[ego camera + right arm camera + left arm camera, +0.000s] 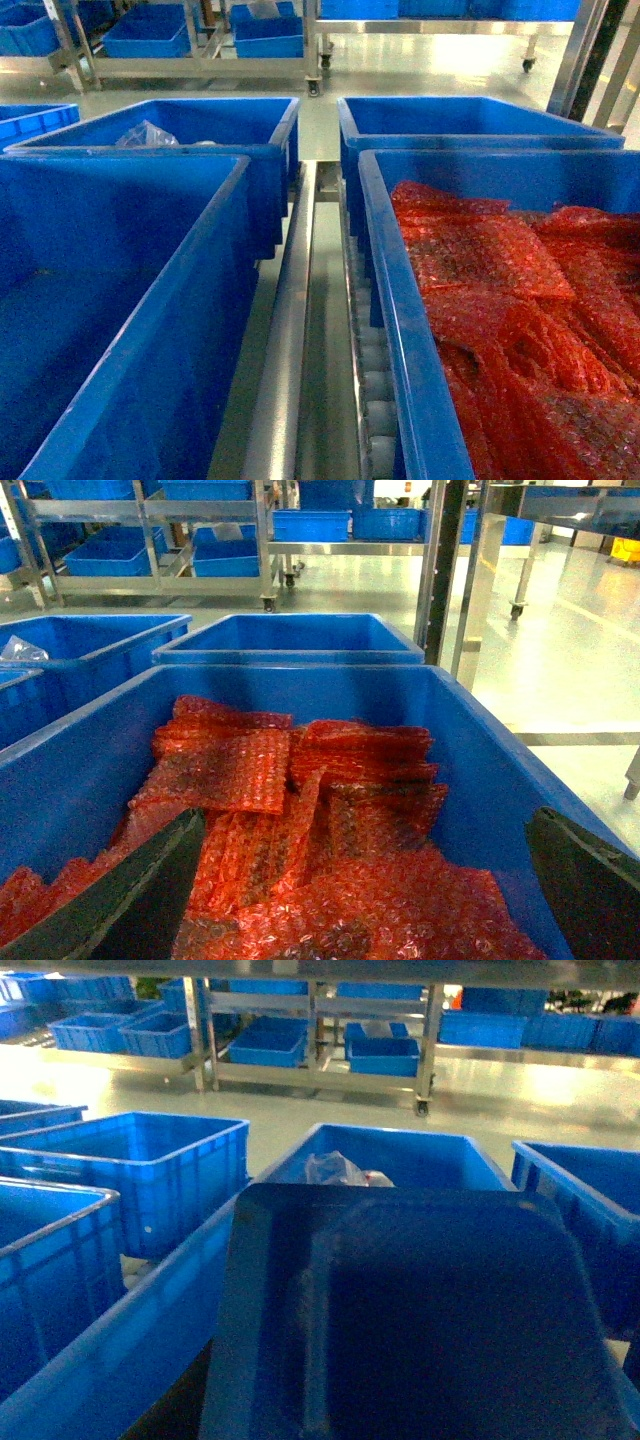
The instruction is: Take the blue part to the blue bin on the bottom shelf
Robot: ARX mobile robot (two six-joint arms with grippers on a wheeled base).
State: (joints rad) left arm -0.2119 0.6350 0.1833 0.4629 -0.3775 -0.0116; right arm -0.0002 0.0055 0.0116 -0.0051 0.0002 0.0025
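Observation:
A dark blue tray-like part (pixel 420 1320) with rounded corners fills the lower half of the left wrist view, right where my left gripper's jaws sit. It hides the fingers and hangs over the rim of a large blue bin (pixel 120 1350). In the head view that near-left blue bin (pixel 120 300) looks empty, and neither gripper shows. My right gripper (pixel 360 900) is open, its dark fingers (pixel 130 900) spread wide above red bubble wrap (pixel 300 810) in the near-right blue bin (pixel 480 770). The bins stand on the bottom shelf, whose steel rail (pixel 285 350) and white rollers (pixel 378 410) run between them.
Two more blue bins stand behind: the far-left one (pixel 215 125) holds a clear plastic bag (pixel 146 135), and the far-right one (pixel 470 120) shows nothing inside. More bins lie to the left (pixel 150 1165). Across the shiny floor, steel racks (pixel 320 1050) carry further blue bins.

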